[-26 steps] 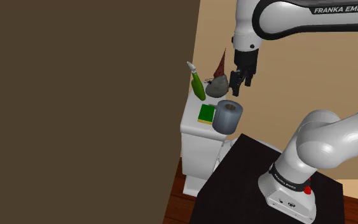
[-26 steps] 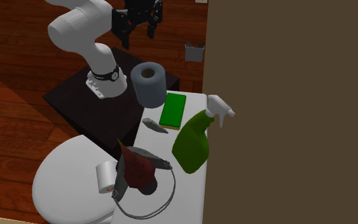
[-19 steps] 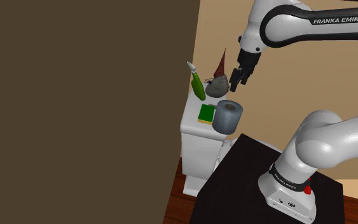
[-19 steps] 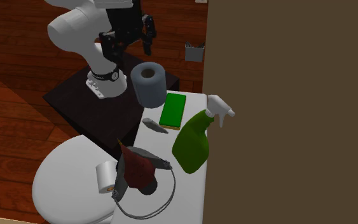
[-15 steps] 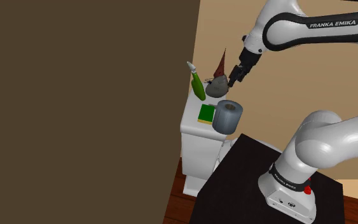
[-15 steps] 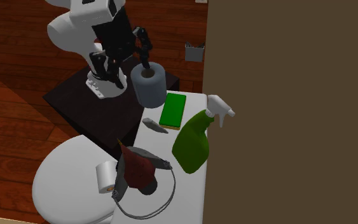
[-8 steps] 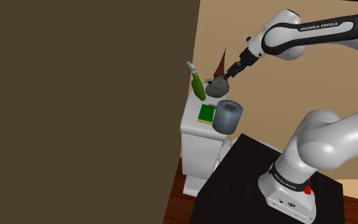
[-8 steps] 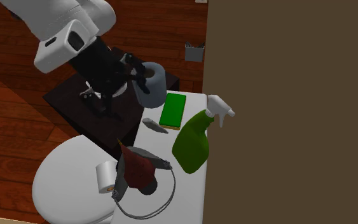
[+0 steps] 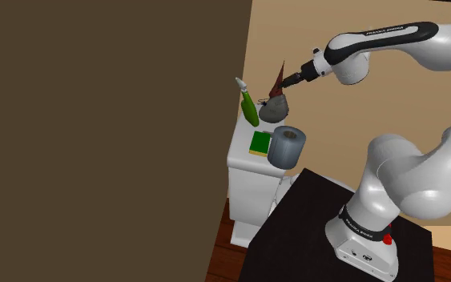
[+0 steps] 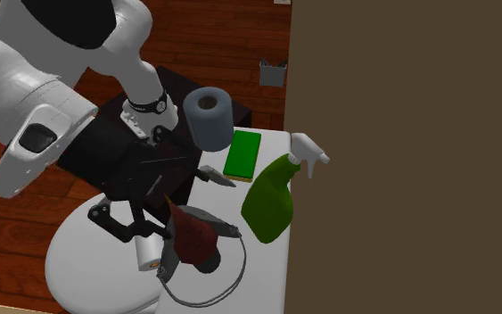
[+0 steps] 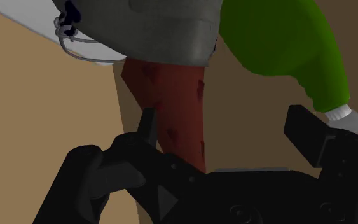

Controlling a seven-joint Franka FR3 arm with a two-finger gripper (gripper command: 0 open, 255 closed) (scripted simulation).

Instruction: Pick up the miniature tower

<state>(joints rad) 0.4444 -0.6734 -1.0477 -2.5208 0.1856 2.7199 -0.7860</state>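
Note:
The miniature tower is a dark red spire point(image 9: 279, 79) on a rounded grey base point(image 9: 273, 110), standing on the white toilet tank point(image 9: 246, 178) at its far end. My gripper point(image 9: 287, 82) is turned sideways at the spire, on the shoulder view's right. The second exterior view has the gripper point(image 10: 133, 229) level with the red spire point(image 10: 193, 230), just to its left. The wrist view puts the spire point(image 11: 171, 108) between the open fingers, close against one finger point(image 11: 147, 127) and apart from the other. Nothing is clasped.
A green spray bottle point(image 10: 271, 201) stands right behind the tower against the brown wall point(image 9: 111, 136). A green sponge point(image 10: 242, 153) and a grey-blue paper roll point(image 10: 209, 118) sit at the tank's near end. A small white roll point(image 10: 148, 248) lies by the tower over the toilet lid point(image 10: 84, 259).
The arm has swung from above the paper roll out along the tank. The hand has turned sideways and come level with the tower's spire. The objects have not moved.

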